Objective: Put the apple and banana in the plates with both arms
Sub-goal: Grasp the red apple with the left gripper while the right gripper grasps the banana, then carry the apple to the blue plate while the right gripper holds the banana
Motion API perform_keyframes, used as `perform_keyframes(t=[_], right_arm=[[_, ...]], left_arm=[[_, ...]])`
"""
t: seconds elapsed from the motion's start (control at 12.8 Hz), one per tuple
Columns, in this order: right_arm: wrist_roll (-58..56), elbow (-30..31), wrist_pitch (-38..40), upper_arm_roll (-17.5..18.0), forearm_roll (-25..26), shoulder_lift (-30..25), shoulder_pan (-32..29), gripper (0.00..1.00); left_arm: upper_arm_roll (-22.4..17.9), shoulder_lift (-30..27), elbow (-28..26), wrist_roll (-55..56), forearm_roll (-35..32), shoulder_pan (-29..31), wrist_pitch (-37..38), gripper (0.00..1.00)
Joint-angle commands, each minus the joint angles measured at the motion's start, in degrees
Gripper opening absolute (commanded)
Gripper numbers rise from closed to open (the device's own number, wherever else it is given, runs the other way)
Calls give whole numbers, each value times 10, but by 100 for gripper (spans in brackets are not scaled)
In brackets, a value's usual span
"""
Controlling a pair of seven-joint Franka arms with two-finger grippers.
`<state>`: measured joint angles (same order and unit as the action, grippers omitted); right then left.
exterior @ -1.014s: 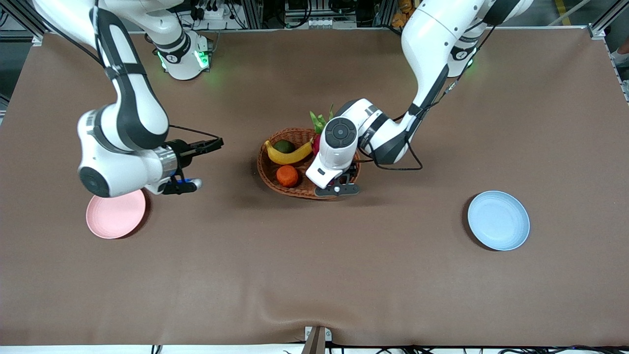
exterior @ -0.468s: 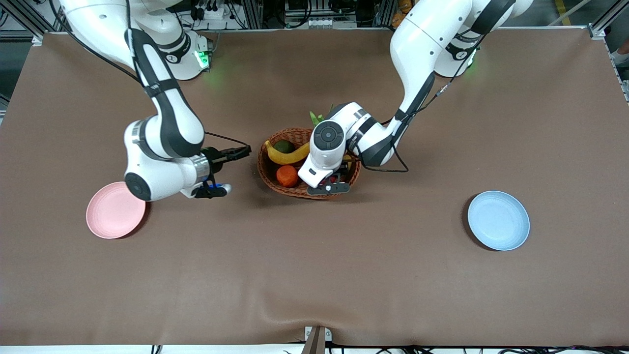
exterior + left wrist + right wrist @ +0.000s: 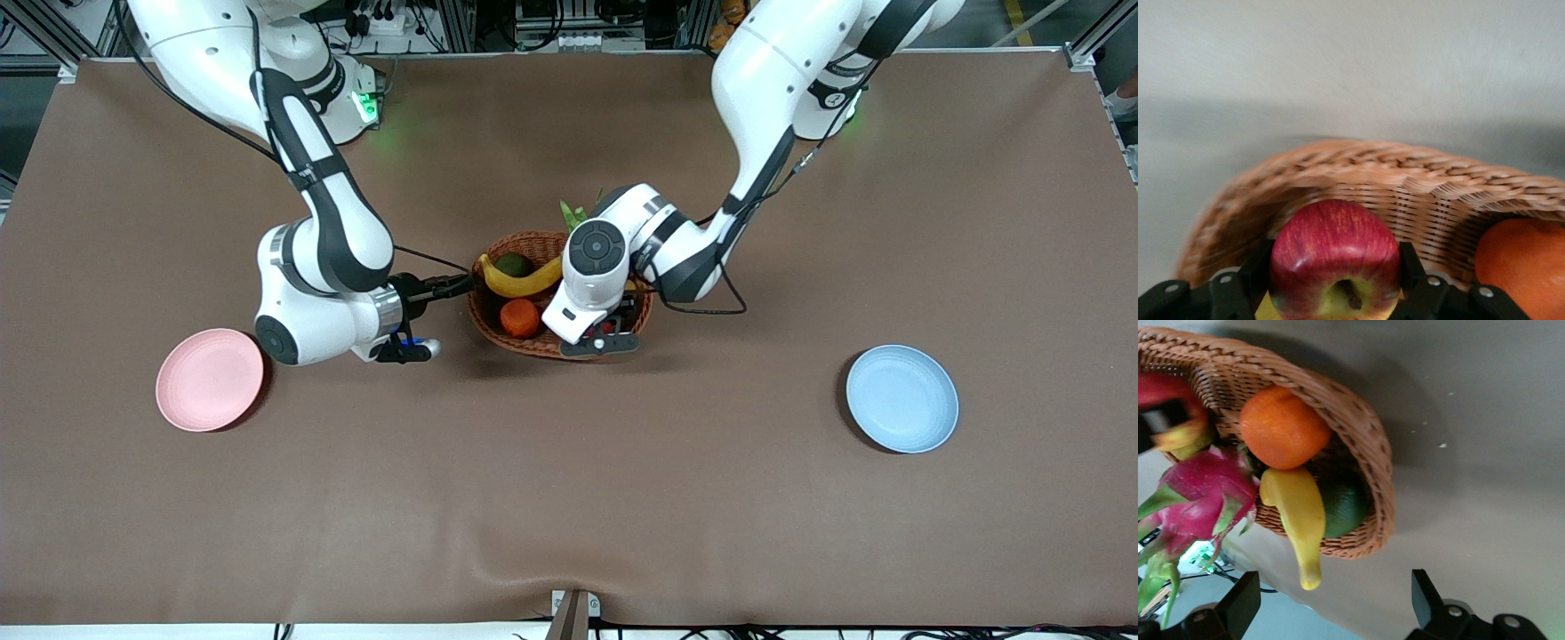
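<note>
The blue plate and the pink plate sit nearest the front camera, one toward each end of the table, and both are bare. Farther back, in the middle, is the wicker basket with the fruit in it.

The left gripper is down inside the basket at the edge nearest the camera. In its wrist view the apple sits squarely between the two black fingers, stem end toward the camera, with a pad against each flank. I'd say it is clamped or very nearly so, and the apple looks ready to be lifted straight up past the rim. An orange lies just beside it.

The right gripper reaches in from the pink plate's end, its fingers spread wide as its wrist view shows, just outside the basket rim. The banana lies on top of the other fruit at the part of the basket farther from the camera. Its long axis runs roughly along the line of the gripper's approach, one dark tip jutting over the rim toward it. That arm is plainly the nearer one. Taking the banana across its width will, I think, call for the fingers to straddle it near that tip.
</note>
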<state>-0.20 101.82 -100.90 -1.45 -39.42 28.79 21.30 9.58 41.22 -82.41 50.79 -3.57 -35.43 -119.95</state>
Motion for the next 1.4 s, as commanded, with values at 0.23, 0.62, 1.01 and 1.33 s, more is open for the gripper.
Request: perform_keyframes(t=[0.23,0.62,1.01,1.33], right_arm=[[5,2,-40,-5,-41,28,37,100],[9,1,-58,-5,-59,44,59,72],[18,-1,-55,-5,-61,43,58,38],[30,-7,-40,-5,-61,36,53,7]], left_arm=[[4,-183,-18,-110,-6,132,174,0],[5,-196,-22,-260,-4,280,199,0],[5,-159,-31,-400,-8,398,177,0],[3,-127,-29,-438,-16,437,137,0]])
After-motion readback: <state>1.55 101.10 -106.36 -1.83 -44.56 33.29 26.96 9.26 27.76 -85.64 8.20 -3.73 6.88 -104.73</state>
